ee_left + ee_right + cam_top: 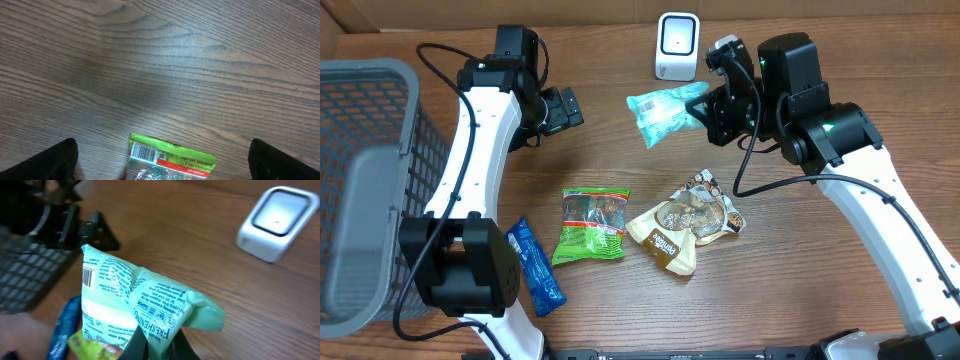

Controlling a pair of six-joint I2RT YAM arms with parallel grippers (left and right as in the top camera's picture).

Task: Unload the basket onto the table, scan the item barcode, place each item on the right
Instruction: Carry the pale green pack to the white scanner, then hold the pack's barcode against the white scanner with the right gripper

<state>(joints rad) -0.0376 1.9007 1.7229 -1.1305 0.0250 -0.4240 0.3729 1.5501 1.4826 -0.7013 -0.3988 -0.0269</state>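
Observation:
My right gripper (705,108) is shut on a corner of a mint-green wipes pack (660,110), which hangs in the air just below and left of the white scanner (677,47). In the right wrist view the pack (130,300) is pinched between my fingers (157,345); its barcode (88,276) shows on the left edge, and the scanner (277,222) lies to the upper right. My left gripper (565,108) is open and holds nothing. Below it lies a green packet (170,160), with the black fingertips (57,160) wide apart on either side.
On the table lie the green packet (592,226), a brown snack bag (685,222) and a blue packet (534,265). A grey mesh basket (370,180) fills the left edge.

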